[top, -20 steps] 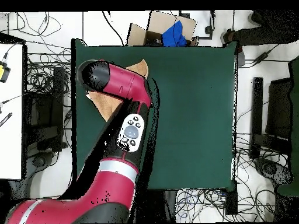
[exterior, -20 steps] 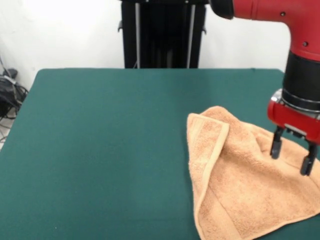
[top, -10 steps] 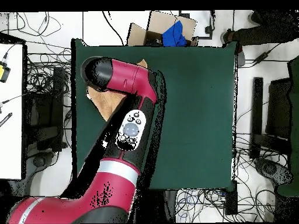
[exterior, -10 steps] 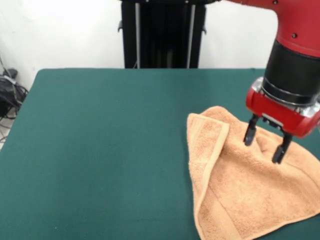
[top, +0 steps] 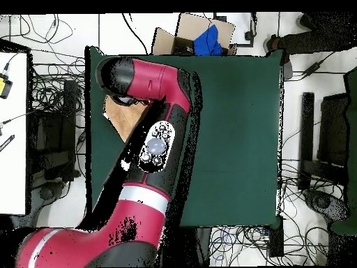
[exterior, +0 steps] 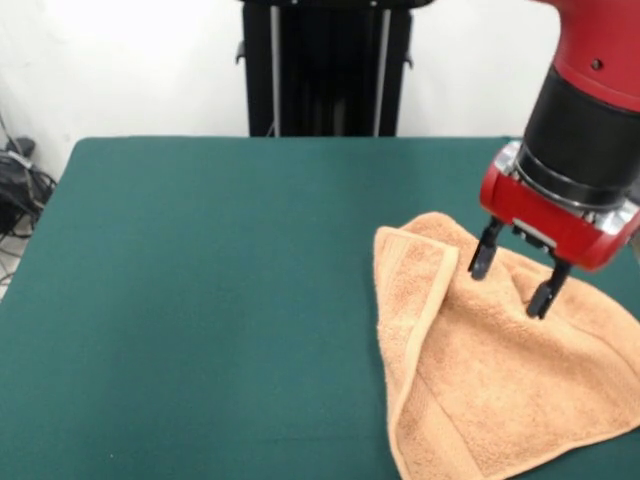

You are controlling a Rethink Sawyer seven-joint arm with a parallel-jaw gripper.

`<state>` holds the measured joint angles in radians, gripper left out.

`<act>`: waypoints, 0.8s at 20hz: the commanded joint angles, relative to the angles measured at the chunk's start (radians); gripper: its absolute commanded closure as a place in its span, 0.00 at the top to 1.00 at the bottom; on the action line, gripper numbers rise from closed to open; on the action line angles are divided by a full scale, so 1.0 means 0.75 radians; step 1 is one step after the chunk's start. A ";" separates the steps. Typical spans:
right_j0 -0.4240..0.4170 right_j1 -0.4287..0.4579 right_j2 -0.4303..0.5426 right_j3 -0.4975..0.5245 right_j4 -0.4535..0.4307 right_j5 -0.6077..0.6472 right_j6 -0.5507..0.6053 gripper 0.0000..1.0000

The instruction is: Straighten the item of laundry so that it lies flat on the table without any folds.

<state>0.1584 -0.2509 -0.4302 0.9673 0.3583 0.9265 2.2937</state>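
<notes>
One towel [exterior: 490, 380] on table [exterior: 200, 300], front-view right side, folded into rough triangle, left edge doubled over. Nothing straightened yet; whole unfolding left. Gripper [exterior: 510, 282] hovering above upper part, fingers spread apart, holding nothing.

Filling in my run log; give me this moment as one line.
gripper: open, above towel | peach-orange terry-cloth towel: folded, edge turned over, not flat | dark green felt table: towel near one side
</notes>
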 commanded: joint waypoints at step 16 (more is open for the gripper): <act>-0.044 0.199 0.117 0.071 -0.028 -0.162 0.274 1.00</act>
<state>0.1326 -0.1277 -0.4301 0.8958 0.3271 0.9084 2.2937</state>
